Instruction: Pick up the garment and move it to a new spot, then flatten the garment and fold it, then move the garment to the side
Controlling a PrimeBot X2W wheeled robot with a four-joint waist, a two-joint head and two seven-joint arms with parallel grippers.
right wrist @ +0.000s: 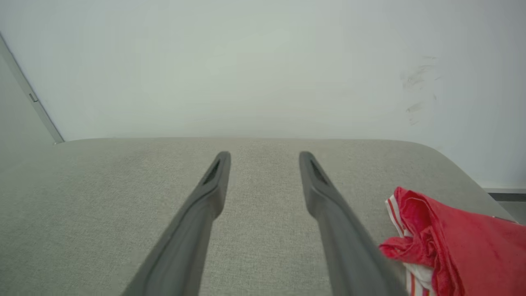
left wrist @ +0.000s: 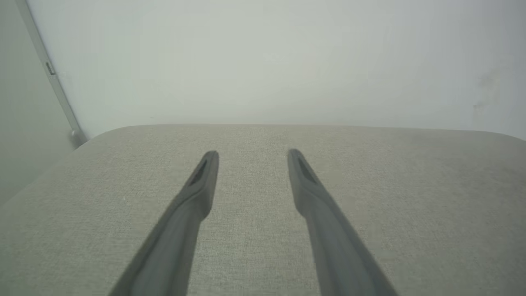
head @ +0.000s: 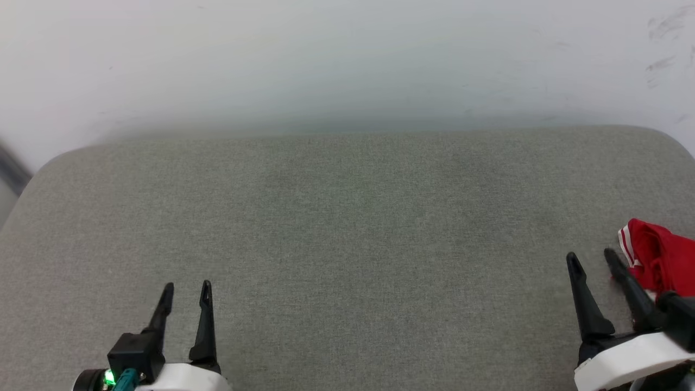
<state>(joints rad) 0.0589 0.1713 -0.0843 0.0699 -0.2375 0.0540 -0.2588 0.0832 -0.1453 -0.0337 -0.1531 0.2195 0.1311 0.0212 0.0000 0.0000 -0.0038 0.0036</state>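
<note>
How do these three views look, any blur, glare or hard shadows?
Head view: soft, even light, no hard shadows on the grey cushion. Left wrist view: the fingers look slightly soft close to the lens, no glare. Right wrist view: the red garment is crisp and vivid, cut off by the frame's edge; the wall looks flat and hazy.

Grey woven cushioned surface before a pale wall, faint dark marks, perhaps scuffs, at its right
</note>
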